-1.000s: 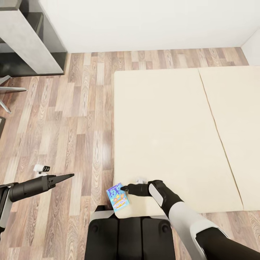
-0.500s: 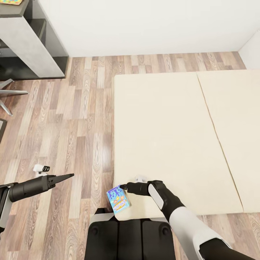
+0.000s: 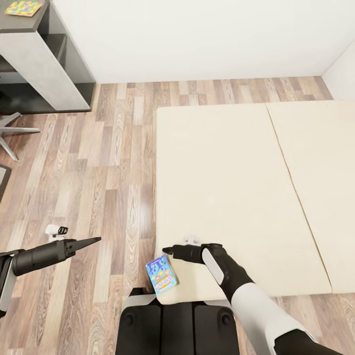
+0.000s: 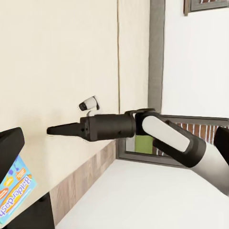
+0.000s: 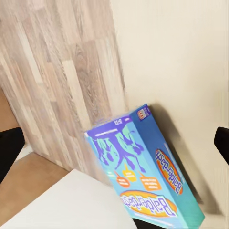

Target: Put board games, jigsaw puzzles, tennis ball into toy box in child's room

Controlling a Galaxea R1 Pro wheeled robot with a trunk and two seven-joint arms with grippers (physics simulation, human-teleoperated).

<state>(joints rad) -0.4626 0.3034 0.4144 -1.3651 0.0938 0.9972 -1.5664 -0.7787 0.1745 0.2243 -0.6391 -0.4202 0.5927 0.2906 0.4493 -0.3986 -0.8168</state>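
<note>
A blue board game (image 3: 160,274) with a cartoon cover lies on the near left corner of the cream bed (image 3: 222,187). It also shows close up in the right wrist view (image 5: 143,176), and a corner of it in the left wrist view (image 4: 12,191). My right gripper (image 3: 167,251) hovers just beyond the box, open. Its fingers (image 5: 9,148) stand far apart at the two sides of the box without touching it. Over the wood floor to the left, my left gripper (image 3: 97,240) is open and holds nothing. A jigsaw puzzle (image 3: 23,7) lies on the table (image 3: 34,54) at the far left.
White walls close the room behind the bed. Chair legs (image 3: 15,130) stand on the plank floor (image 3: 108,162) beside the table. My own dark base (image 3: 177,320) sits right against the bed's near edge.
The head camera has tilted up, bringing the table top and the jigsaw puzzle into view. My right gripper has drawn slightly away from the blue box. The left arm has not moved.
</note>
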